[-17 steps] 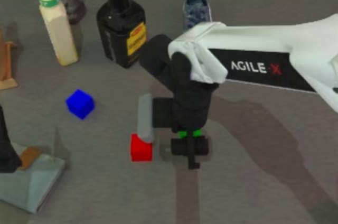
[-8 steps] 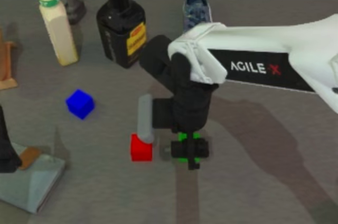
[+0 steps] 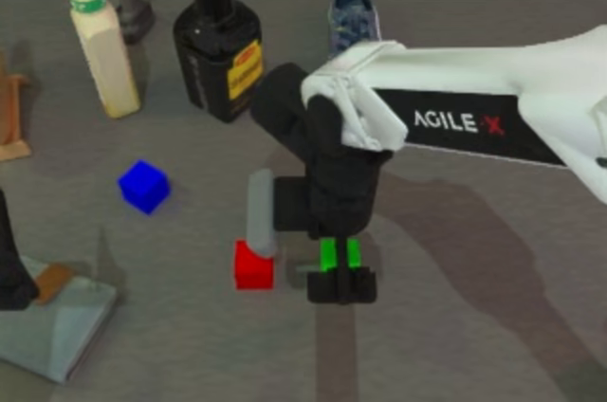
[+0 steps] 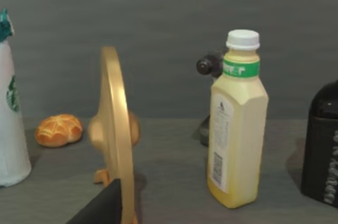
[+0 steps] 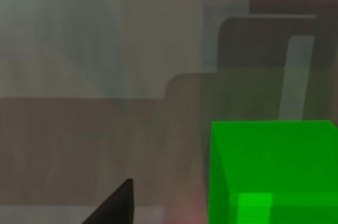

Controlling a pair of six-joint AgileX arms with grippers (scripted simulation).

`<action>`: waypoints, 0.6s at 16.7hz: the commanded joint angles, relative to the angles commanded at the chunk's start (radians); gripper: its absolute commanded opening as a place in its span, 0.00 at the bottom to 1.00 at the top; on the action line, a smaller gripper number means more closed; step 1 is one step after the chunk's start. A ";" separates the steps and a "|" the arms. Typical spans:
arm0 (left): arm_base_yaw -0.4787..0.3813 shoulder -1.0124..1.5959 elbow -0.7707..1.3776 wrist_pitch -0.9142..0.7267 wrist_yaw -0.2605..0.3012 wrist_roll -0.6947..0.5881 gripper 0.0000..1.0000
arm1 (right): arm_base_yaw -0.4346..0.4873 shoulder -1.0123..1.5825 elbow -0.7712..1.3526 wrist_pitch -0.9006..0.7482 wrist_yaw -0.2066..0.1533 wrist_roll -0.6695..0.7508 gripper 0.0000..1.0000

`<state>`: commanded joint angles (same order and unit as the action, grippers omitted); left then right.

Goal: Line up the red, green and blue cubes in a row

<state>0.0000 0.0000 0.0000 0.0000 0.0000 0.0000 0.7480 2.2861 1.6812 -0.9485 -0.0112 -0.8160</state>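
Lettering "AGILE·X" marks the right arm; bottle labels are unreadable.

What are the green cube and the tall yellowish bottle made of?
The green cube looks like hard plastic or painted wood: flat, even colour, sharp edges, no grain to settle it. The bottle looks like smooth plastic: one creamy moulded body with a soft sheen, a white screw cap and a green band.
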 joint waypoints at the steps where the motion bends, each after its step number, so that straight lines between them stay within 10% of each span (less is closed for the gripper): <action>1: 0.000 0.000 0.000 0.000 0.000 0.000 1.00 | 0.000 0.000 0.000 0.000 0.000 0.000 1.00; 10: 0.000 0.000 0.000 0.000 0.000 0.000 1.00 | 0.006 -0.045 0.104 -0.153 0.000 -0.006 1.00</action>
<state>0.0000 0.0000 0.0000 0.0000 0.0000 0.0000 0.7538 2.2411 1.7853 -1.1016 -0.0107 -0.8218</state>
